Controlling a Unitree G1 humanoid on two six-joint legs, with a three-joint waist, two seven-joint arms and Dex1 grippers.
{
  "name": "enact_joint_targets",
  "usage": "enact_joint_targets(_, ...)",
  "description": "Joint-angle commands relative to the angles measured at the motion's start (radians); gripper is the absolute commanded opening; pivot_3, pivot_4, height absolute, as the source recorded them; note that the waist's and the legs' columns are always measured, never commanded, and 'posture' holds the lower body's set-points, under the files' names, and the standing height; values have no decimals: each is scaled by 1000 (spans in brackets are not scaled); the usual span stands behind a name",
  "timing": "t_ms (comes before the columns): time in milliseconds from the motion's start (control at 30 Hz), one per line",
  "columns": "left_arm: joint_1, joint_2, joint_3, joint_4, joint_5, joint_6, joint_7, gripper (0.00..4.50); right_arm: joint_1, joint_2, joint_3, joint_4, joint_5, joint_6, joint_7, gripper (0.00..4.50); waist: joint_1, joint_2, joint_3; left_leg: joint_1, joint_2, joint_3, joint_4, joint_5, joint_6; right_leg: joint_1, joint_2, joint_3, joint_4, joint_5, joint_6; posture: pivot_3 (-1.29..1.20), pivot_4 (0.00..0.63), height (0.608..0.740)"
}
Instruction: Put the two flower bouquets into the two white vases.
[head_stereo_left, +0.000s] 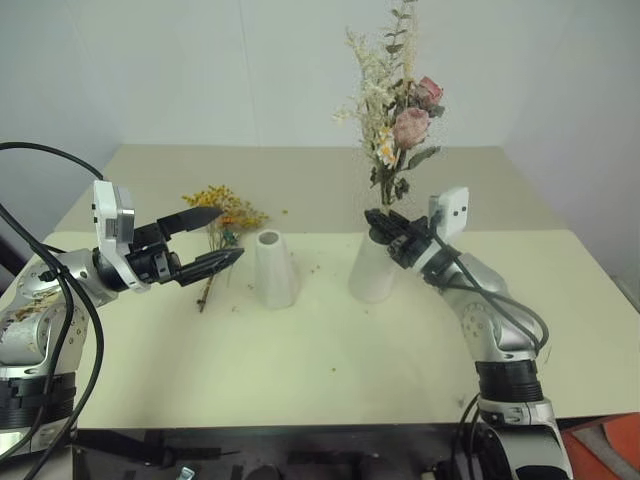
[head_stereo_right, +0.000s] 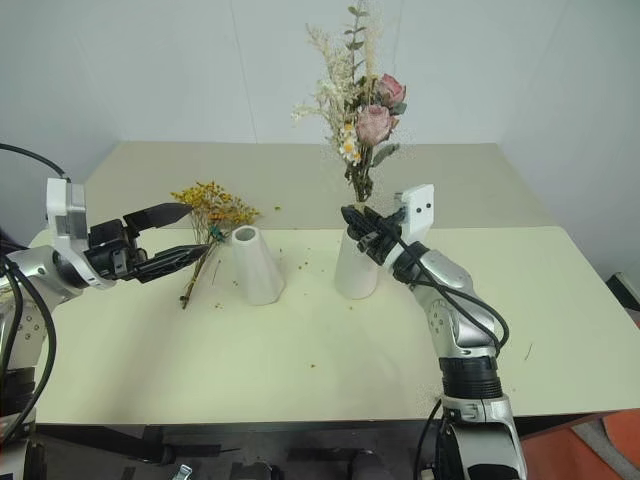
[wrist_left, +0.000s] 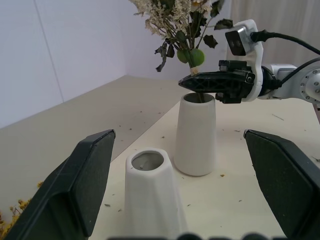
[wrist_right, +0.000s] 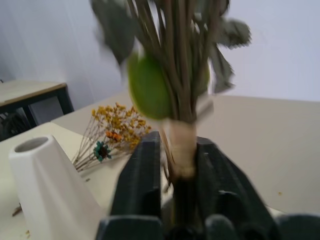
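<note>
Jaws of the right gripper (head_stereo_left: 385, 224) stand on either side of the stem of the cream-white bouquet (head_stereo_left: 397, 105), just above the mouth of the wider vase (head_stereo_left: 374, 270); whether they still clamp it cannot be told. Its stem runs upright, foot in the vase, blooms upward. Left of it stands the slim vase (head_stereo_left: 274, 270). The yellow-orange bouquet (head_stereo_left: 224, 216) lies flat, blooms away from the robot. The left gripper (head_stereo_left: 222, 236) hangs spread wide well above the table.
</note>
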Motion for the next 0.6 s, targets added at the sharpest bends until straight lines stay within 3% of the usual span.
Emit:
enact_joint_targets(33, -6, 7, 21, -21, 1, -24, -3, 4500, 6, -5, -26, -62, -8, -37, -35, 2468, 0, 0, 0, 0, 0, 0, 0, 0, 0, 0, 0, 0, 0, 0, 0, 0, 150, 740)
enact_joint_targets(233, -12, 2, 17, -9, 5, -35, -5, 4500, 30, -34, -20, -108, -3, -31, -27, 4475, 0, 0, 0, 0, 0, 0, 0, 0, 0, 0, 0, 0, 0, 0, 0, 0, 150, 740)
enact_joint_targets(400, -17, 1, 14, -2, 12, -37, -11, 4500, 61, -85, -19, -157, -38, -29, -43, 4475, 2, 0, 0, 0, 0, 0, 0, 0, 0, 0, 0, 0, 0, 0, 0, 0, 150, 740)
enact_joint_targets(600, -13, 15, 39, -6, 8, -29, 2, 4500, 219, -239, -119, -297, 18, -45, 73, 4475, 19, 0, 0, -1, 0, 0, 0, 0, 0, 0, 0, 0, -1, 0, 0, 0, 150, 740)
